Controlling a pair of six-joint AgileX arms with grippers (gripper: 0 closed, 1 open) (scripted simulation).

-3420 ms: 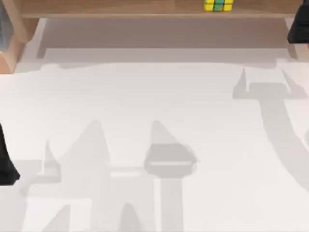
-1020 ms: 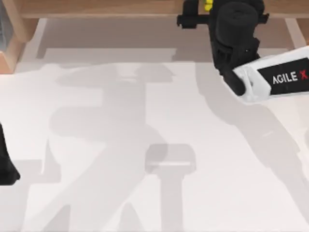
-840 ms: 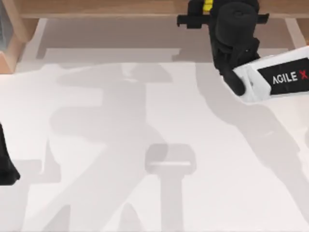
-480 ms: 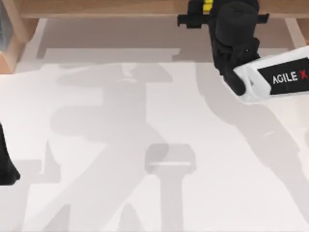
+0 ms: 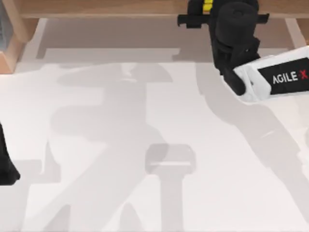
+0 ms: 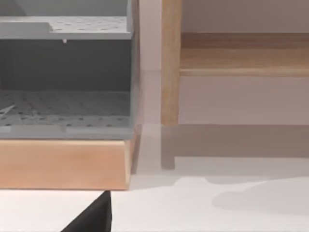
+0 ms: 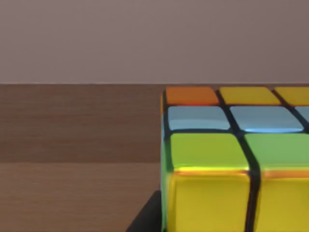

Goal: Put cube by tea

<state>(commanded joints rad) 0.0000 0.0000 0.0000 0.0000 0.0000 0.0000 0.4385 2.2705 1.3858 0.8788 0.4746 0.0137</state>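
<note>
The cube (image 5: 207,5) sits on the wooden shelf (image 5: 96,8) at the back of the table, right of centre, with just a sliver of yellow showing beside my right arm. My right gripper (image 5: 217,6) reaches over the shelf and is shut on the cube. Up close, the cube (image 7: 231,159) shows yellow, green, blue and orange tiles with dark grid lines, and one dark finger (image 7: 147,217) lies against its side. My left gripper (image 5: 6,166) is parked at the table's left edge. The tea is out of view.
The white table (image 5: 145,121) stretches open in front of the shelf. A grey perforated rack (image 6: 63,111) in a wooden frame stands at the back left corner, beside a shelf post (image 6: 170,72).
Since 3.4 s ago my right arm has swung in from the right edge to the cube on the shelf. Over the last second it has hardly moved.
</note>
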